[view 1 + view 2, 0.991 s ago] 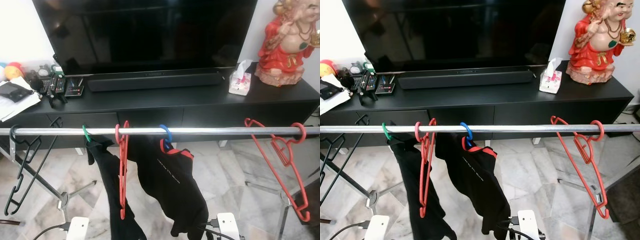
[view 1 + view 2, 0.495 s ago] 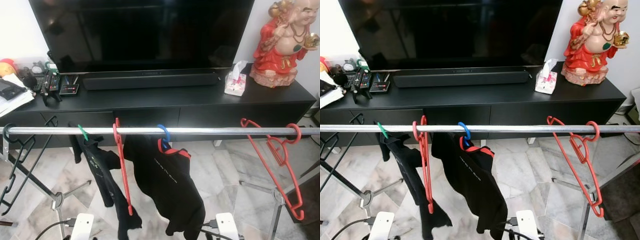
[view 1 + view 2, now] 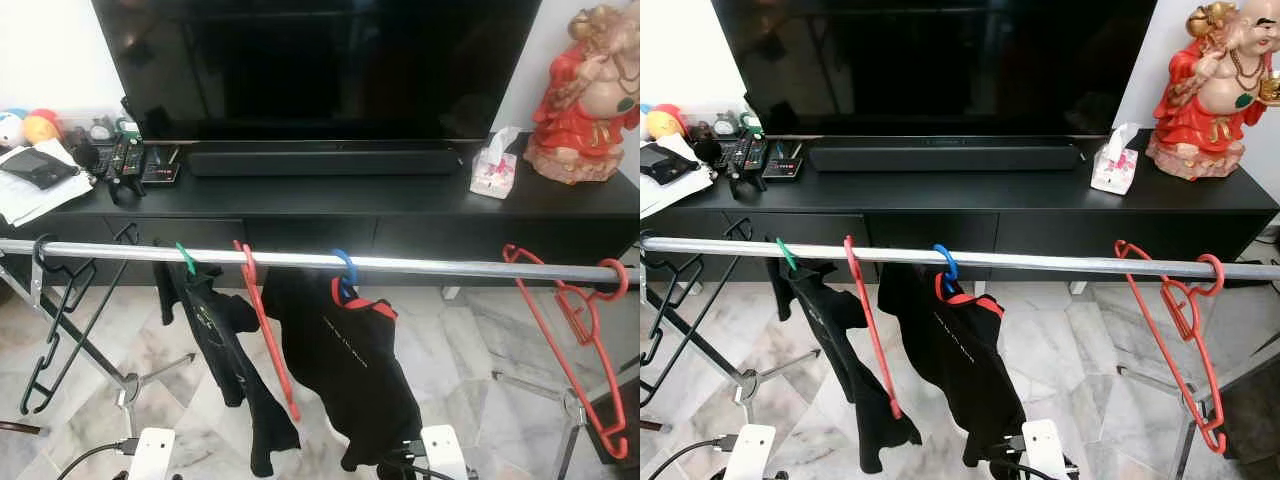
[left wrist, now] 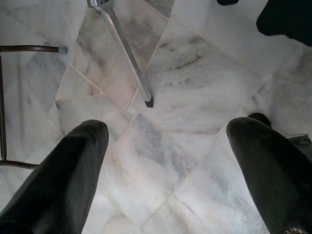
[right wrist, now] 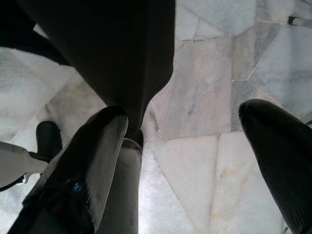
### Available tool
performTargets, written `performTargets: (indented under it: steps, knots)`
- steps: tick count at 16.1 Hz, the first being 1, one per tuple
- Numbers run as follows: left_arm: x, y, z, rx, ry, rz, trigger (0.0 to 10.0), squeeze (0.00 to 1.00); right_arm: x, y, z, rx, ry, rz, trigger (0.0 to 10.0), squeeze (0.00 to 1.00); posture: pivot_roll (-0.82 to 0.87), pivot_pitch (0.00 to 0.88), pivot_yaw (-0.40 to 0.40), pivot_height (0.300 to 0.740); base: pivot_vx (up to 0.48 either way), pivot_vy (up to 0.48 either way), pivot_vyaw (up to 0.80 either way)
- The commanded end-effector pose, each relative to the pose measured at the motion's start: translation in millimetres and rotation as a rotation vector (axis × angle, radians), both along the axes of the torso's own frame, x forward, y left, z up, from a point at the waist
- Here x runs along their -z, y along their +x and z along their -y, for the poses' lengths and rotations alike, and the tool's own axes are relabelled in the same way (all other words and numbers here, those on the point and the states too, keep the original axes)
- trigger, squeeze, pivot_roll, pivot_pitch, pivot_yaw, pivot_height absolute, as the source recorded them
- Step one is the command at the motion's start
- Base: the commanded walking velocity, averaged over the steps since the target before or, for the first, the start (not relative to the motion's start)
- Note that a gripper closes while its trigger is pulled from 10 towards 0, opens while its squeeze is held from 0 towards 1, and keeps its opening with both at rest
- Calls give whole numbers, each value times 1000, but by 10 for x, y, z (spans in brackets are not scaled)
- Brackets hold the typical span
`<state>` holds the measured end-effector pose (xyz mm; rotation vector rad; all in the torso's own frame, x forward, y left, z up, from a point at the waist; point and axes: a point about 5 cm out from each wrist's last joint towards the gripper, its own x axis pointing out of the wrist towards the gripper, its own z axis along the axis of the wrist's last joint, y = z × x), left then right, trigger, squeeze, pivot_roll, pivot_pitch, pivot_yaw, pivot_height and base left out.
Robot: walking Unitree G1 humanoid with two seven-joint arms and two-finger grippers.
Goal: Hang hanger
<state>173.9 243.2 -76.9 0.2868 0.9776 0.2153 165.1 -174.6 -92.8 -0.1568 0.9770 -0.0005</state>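
A rail (image 3: 420, 264) crossed the frame from left to right at mid-height. On it hung, left to right, a hanger (image 3: 52, 310) at the left edge, a garment (image 3: 225, 370), another hanger (image 3: 268, 335), a second garment (image 3: 352, 375) at centre, and a hanger (image 3: 575, 345) at the right edge. Behind the rail, across the upper frame, stood a cabinet (image 3: 400, 205) bearing a television (image 3: 320, 65), with a soundbar (image 3: 322, 162) before it, a tissue box (image 3: 493, 172) to the right and a figurine (image 3: 590, 105) in the upper right corner.

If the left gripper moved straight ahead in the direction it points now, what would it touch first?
Most likely the marble floor. The left gripper has its fingers open, pointing down at bare tiles; the rack's metal leg lies off to the side, though depth is unclear.
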Motion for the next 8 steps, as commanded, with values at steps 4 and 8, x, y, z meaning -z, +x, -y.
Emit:
performTargets:
  steps: [4,8]
  knots:
    - [78,-86,139,-30,-46,-26,10000,0,-8,-22,125,76,-18,17,10000,0,-130,0,-42,740,0,0,0]
    - [105,-130,176,-43,-58,-31,10000,0,-12,-32,152,84,-15,34,10000,0,-119,0,-59,740,0,0,0]
